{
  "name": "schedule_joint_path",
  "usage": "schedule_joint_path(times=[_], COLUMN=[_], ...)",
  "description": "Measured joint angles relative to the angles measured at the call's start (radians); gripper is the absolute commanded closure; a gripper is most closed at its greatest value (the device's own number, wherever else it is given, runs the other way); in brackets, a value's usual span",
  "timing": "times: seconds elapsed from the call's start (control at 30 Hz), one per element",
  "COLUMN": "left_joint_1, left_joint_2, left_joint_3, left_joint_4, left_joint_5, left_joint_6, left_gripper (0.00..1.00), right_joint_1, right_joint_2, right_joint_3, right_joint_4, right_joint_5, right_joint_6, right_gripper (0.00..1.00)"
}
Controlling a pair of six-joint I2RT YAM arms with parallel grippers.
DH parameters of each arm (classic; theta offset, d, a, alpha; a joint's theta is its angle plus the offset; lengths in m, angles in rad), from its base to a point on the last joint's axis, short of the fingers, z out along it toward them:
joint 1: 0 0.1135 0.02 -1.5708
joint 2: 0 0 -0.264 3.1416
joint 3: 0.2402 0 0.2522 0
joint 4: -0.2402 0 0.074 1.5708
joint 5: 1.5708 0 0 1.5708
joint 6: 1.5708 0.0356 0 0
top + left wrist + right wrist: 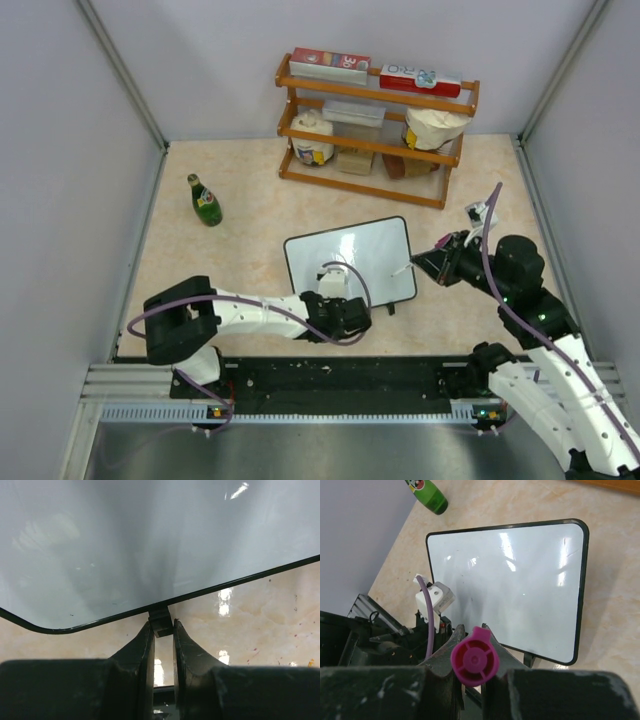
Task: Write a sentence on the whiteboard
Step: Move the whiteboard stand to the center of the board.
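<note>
Whiteboard [362, 252] sits mid-table [230, 270], a bit R of centre and nearer the front edge than the back, skewed vs the table edges. Surface is blank in all three views. There's only glare and a few faint specks, no marker strokes anywhere.

L gripper [161, 630]: fingers closed tight on the small black foot [160, 619] under the board's near edge, toward the L corner. It's clamped on the board's hardware, so prob. dragging it into position.

R gripper [440, 266]: closed on a marker [475, 657]. The purple-pink butt end faces the wrist cam, w/ the barrel running away betw. the fingers. In the top view the pale tip end [403, 270] points at the board's R edge and is at or just over that edge. Can't tell if it touches, or whether the cap is on or off.

Progress: setup looks still under way, w/ the board held and the marker in hand and aimed. The sentence itself hasn't been started, not a single letter, so basically all the writing is left. My guess is the tip needs to go to the board's upper L area to leave room for two lines, then press lightly so the board doesn't skid.

Other stuff, well clear: green bottle [205, 200] toward the back L, wooden rack [375, 130] w/ boxes and bags along the back edge.
</note>
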Motion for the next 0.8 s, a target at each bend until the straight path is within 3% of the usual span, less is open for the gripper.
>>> schedule_joint_path(times=[0.3, 0.43, 0.47, 0.53, 0.8], left_joint_1=[-0.094, -0.109, -0.111, -0.113, -0.134], left_joint_2=[0.077, 0.09, 0.09, 0.09, 0.101], left_joint_3=[0.103, 0.122, 0.122, 0.122, 0.135], left_joint_4=[-0.097, -0.108, -0.106, -0.101, -0.053], left_joint_5=[0.031, 0.046, 0.05, 0.056, 0.126], left_joint_6=[-0.061, -0.065, -0.065, -0.061, -0.005], left_gripper=[0.97, 0.81, 0.62, 0.5, 0.45], right_joint_1=[0.0, 0.0, 0.0, 0.0, 0.0], right_joint_2=[-0.05, -0.068, -0.071, -0.073, -0.073], right_joint_3=[-0.014, -0.017, -0.017, -0.017, -0.019], right_joint_4=[-0.061, -0.08, -0.081, -0.082, -0.095], right_joint_5=[0.033, 0.047, 0.048, 0.051, 0.064], right_joint_6=[0.0, 0.0, 0.0, 0.0, -0.001], right_gripper=[1.0, 1.0, 1.0, 1.0, 1.0])
